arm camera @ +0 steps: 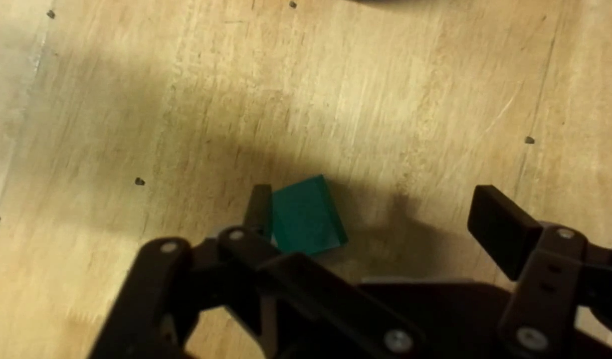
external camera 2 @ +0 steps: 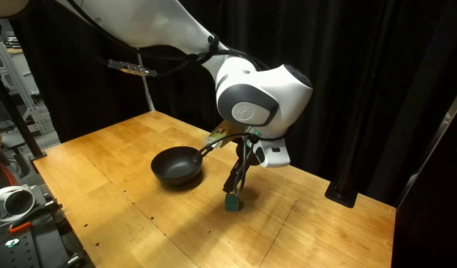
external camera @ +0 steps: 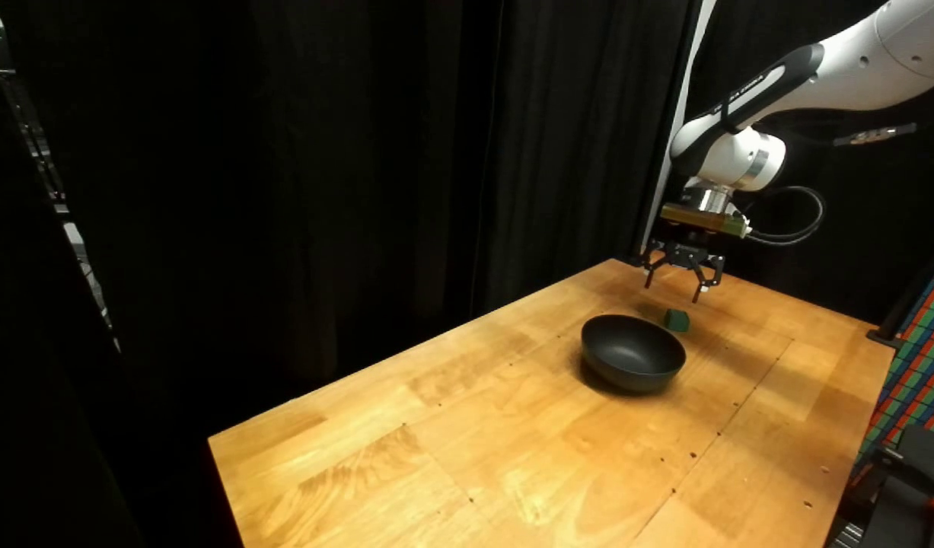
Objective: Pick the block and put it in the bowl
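Observation:
The block is a small green cube lying on the wooden table, seen in both exterior views (external camera: 677,320) (external camera 2: 232,203) and the wrist view (arm camera: 309,217). The black bowl stands upright close to the block in both exterior views (external camera: 635,377) (external camera 2: 176,179) and looks empty. A dark sliver at the wrist view's top edge may be the bowl. My gripper (external camera: 673,290) is open and empty, above the table over the block. In the wrist view, the block shows between the open fingers (arm camera: 375,212), close beside the left finger, which overlaps its edge. The right finger is well apart from it.
The wooden table (external camera: 512,457) has dark curtains behind it. A black post base (external camera 2: 341,195) stands at a table edge, and another post (external camera 2: 36,152) at a far corner. A cart with a white ring-shaped object (external camera 2: 5,219) stands beside the table. A cable loop (external camera 2: 243,163) hangs by the wrist.

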